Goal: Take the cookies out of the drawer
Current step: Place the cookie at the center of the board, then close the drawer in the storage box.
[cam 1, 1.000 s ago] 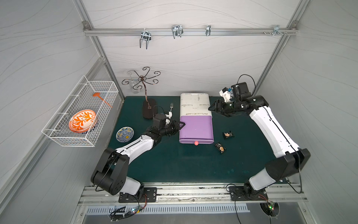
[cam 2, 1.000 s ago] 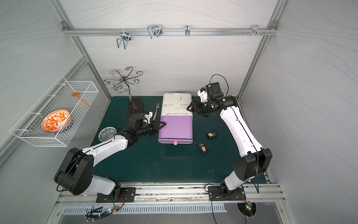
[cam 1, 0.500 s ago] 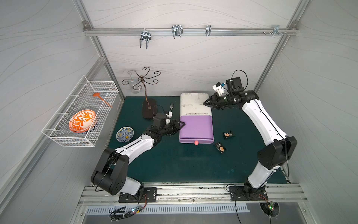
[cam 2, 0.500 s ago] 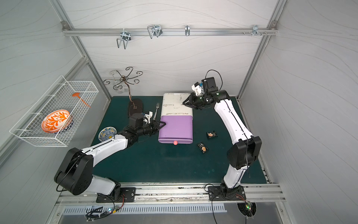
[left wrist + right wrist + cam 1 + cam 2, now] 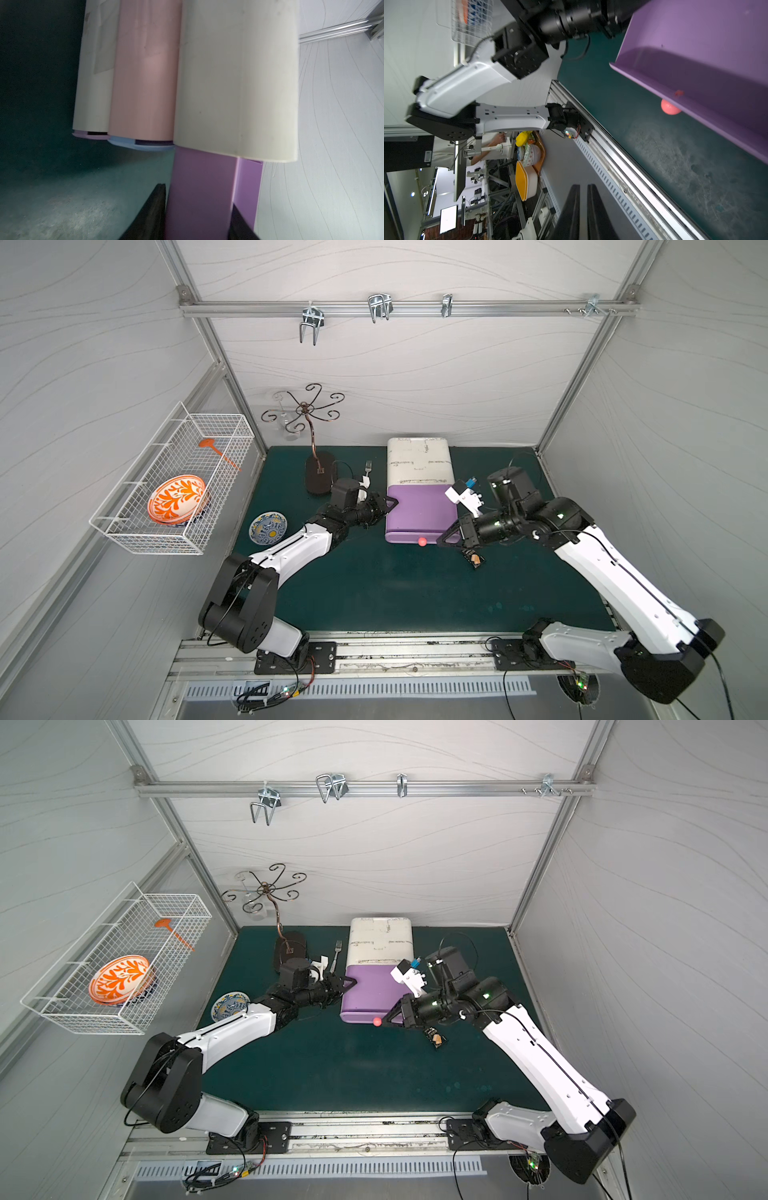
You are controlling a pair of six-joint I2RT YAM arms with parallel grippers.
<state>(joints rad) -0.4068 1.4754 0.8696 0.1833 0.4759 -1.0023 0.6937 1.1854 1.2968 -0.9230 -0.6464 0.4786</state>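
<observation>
The purple drawer (image 5: 415,514) (image 5: 365,994) stands pulled out of the white cabinet (image 5: 417,460), and the part of its inside that shows is plain purple. My left gripper (image 5: 390,502) (image 5: 197,195) is part open around the drawer's left wall (image 5: 199,176). Beside the drawer's front right corner, near the pink knob (image 5: 422,541) (image 5: 669,107), my right gripper (image 5: 444,537) (image 5: 583,186) hangs shut with nothing between its fingers. One black cookie packet (image 5: 474,559) (image 5: 435,1039) lies on the green mat just under that gripper's wrist.
A silver fork (image 5: 367,467) and a mug tree's dark base (image 5: 318,477) stand left of the cabinet. A blue patterned plate (image 5: 269,526) lies near the left arm. A wire basket (image 5: 216,489) with an orange plate hangs on the left wall.
My right arm has swung from beside the cabinet's top forward to the drawer's front right corner, closing its jaws. It now covers a second packet on the mat. The left arm has not moved.
</observation>
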